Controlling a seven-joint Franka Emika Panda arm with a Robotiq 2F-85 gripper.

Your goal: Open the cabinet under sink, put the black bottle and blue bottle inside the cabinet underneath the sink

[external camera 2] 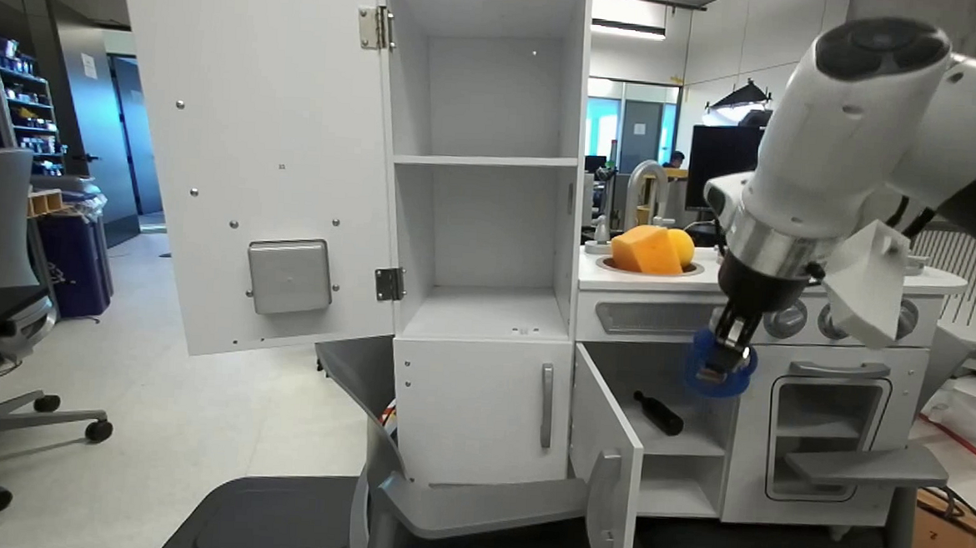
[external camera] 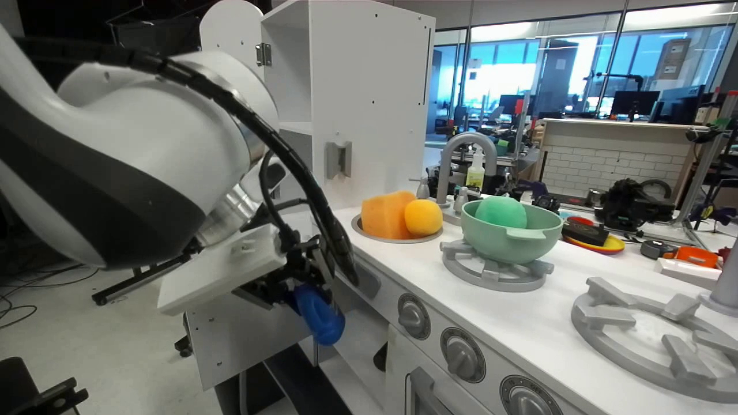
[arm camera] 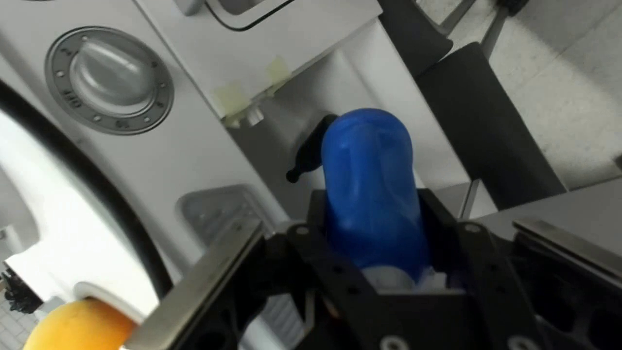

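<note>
One chair is the nearest thing here, its armrest right beside the open door; whether they touch, I can't tell. Brush that door with the arm and it could swing across the gap. Beyond it, the gripper has its fingers pressed to both sides of the blue bottle, which sticks out tilted. In an exterior view it sits before the upper right of the cabinet opening, how deep I can't judge. Careful now! Straight in from there, I'd fear the free end clips the right wall or the panel above, and a knock like that could twist it in the grip. Lower and a shade left looks right to me. Farther in, the black bottle lies on its side on the shelf, neck to the far left. That half looks done, but one shove from the blue bottle could set it rolling over the near edge. Let go too high and the blue bottle, round as it is, may roll out too. Up top, the sink holds a block and a ball; lift carelessly and the arm might catch the counter.
</note>
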